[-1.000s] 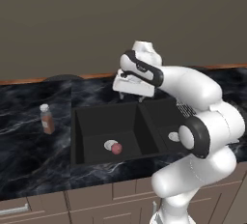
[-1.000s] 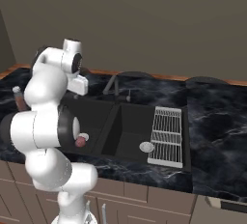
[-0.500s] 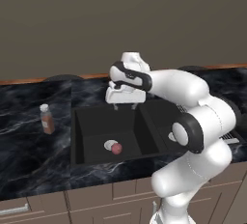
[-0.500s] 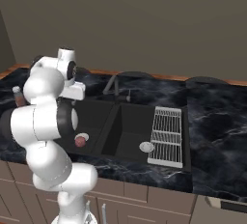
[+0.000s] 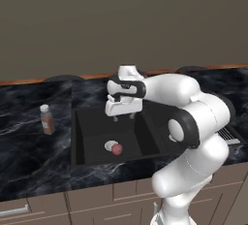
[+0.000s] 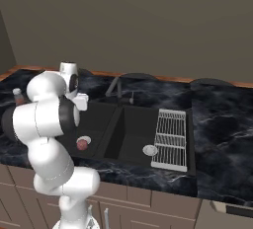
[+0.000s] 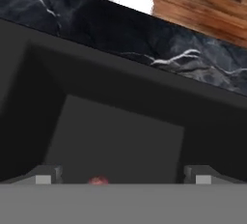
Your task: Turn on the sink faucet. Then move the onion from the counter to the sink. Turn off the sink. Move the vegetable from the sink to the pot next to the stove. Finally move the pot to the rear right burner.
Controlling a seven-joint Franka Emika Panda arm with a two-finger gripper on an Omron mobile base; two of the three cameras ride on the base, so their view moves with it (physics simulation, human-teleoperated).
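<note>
Black marble tabletop [image 5: 29,151] carries the double-basin sink [image 5: 85,122]; brown bottle [image 5: 47,120] stands on it left of the sink. Wire rack [image 6: 173,136] in the right basin. Jaws [image 5: 123,118] spread wide, empty, above the left basin. Onion [image 5: 116,149] on that basin's floor, touching the drain [image 5: 109,145].

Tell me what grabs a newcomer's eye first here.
The big white arm dominates, bending over the black sink with its open end effector hanging above the left basin. Next comes the small reddish onion on that basin's floor beside the silver drain, then the silver wire rack over the other basin.
</note>
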